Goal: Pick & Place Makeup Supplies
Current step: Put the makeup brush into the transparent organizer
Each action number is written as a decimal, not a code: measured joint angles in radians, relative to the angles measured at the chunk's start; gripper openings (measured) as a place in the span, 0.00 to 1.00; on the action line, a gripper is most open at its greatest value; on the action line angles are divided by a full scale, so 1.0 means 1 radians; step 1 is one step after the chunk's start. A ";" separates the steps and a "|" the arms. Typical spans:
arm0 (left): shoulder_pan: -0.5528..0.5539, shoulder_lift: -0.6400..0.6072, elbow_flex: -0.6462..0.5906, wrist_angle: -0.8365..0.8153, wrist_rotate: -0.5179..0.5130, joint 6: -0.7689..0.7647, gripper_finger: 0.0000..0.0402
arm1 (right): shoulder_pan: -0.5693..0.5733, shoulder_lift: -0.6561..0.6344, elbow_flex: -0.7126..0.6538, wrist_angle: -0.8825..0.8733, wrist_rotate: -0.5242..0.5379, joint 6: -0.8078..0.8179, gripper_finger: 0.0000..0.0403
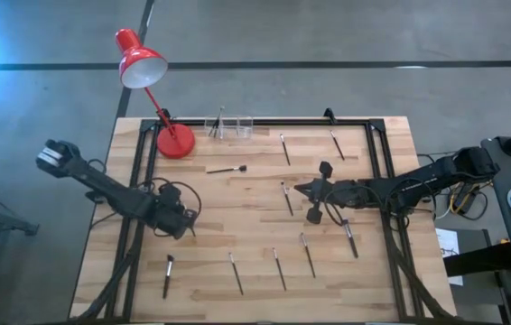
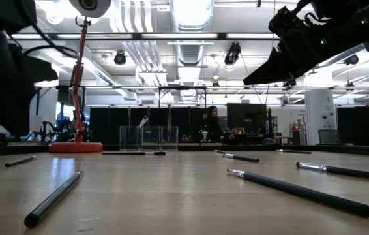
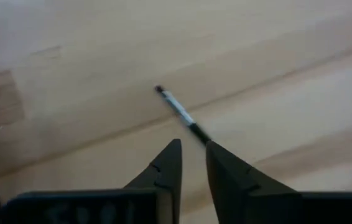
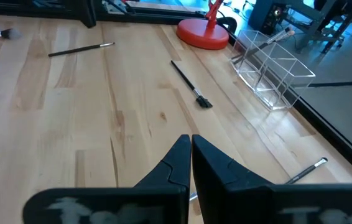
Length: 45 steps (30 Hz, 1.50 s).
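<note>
Several thin makeup brushes lie flat and scattered on the wooden table (image 1: 255,226), among them one (image 1: 169,275) near the front left and one (image 1: 227,169) toward the back. A clear organizer (image 1: 228,126) at the far edge holds a few more. My left gripper (image 1: 181,226) hangs over the table's left part, pointing steeply down, open by a narrow gap (image 3: 193,144). A silver-and-black brush (image 3: 177,112) lies on the wood just beyond its fingertips, its near end hidden behind one finger (image 3: 226,171). My right gripper (image 1: 311,191) hovers shut (image 4: 190,144) over the centre right, holding nothing.
A red desk lamp (image 1: 141,65) stands on its round base (image 1: 176,142) at the far left, beside the organizer (image 4: 272,71). A black frame (image 1: 264,123) runs along the table's far edge and down both sides. Bare wood lies between the brushes in the middle.
</note>
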 joint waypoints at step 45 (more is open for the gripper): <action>0.182 0.017 -0.175 0.301 -0.029 0.232 0.01 | 0.000 0.000 0.000 0.025 0.000 -0.016 0.02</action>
